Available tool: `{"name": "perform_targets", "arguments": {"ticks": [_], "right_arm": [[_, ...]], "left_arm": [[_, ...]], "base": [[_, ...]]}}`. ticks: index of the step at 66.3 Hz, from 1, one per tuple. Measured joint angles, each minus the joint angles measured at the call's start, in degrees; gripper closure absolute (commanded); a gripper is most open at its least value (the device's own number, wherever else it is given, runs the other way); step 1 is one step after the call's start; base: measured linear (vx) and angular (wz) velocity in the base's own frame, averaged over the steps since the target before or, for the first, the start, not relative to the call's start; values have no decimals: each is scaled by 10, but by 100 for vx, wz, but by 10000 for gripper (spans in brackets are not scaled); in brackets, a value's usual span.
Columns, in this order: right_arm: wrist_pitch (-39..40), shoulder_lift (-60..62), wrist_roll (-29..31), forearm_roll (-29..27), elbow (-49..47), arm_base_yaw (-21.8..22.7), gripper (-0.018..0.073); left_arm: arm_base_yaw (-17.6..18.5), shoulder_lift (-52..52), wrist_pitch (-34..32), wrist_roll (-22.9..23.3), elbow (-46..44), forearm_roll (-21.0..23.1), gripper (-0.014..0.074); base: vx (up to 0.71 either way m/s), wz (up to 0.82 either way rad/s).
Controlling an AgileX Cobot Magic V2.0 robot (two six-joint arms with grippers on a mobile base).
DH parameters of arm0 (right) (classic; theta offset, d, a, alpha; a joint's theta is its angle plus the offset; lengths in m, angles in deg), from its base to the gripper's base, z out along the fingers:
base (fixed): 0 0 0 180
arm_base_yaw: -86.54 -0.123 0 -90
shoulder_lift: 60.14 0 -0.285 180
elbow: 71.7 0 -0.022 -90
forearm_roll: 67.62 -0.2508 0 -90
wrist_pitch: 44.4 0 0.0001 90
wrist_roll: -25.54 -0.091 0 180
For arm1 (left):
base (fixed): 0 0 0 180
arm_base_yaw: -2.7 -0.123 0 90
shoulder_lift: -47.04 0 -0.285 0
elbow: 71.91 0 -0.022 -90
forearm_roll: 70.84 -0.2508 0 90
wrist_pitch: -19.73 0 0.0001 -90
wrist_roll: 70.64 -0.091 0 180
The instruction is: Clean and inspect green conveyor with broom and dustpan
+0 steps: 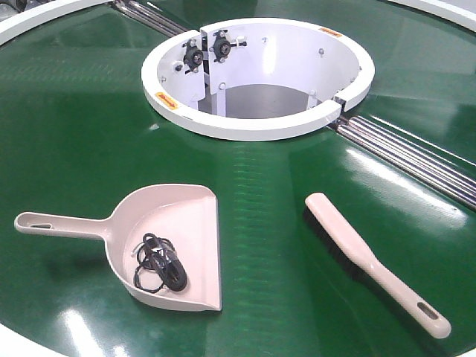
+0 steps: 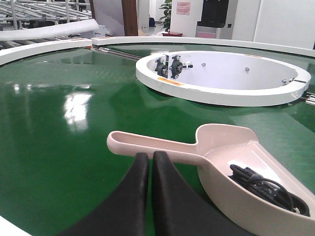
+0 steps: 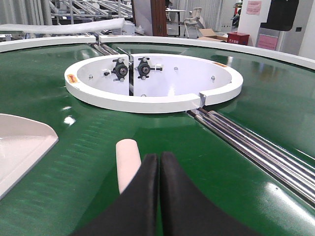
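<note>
The green conveyor [image 1: 74, 134] fills the front view. On it at the left lies the pale pink dustpan [image 1: 186, 212], handle pointing left, with a coil of black cable [image 1: 160, 264] in its tray. The broom [image 1: 364, 256] lies at the right, bristles down, slotted handle end toward the near right. Neither gripper shows in the front view. My left gripper [image 2: 150, 156] is shut on nothing, its tips just short of the dustpan handle [image 2: 147, 142]. My right gripper [image 3: 159, 157] is shut and empty, held high short of the broom [image 3: 127, 162], whose rounded end shows to the left of the fingers.
A white ring-shaped opening wall [image 1: 245, 126] stands at the belt's centre, with bearing mounts inside. Steel rollers [image 1: 416, 156] run from the ring toward the right edge. The belt's white rim [image 1: 15, 338] curves along the near left. Racks and boxes stand beyond the conveyor.
</note>
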Motion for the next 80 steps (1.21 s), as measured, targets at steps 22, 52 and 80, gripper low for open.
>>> {"name": "perform_targets", "arguments": {"ticks": [22,52,80], "right_arm": [[0,0,0,0,0,14,569],[145,0,-6,-24,128,164,569],[195,0,-18,-37,132,164,569]], "left_arm": [[0,0,0,0,0,0,604],[0,0,0,0,0,0,604],[0,0,0,0,0,0,604]], "base": [[0,0],[0,0],[0,0]]}}
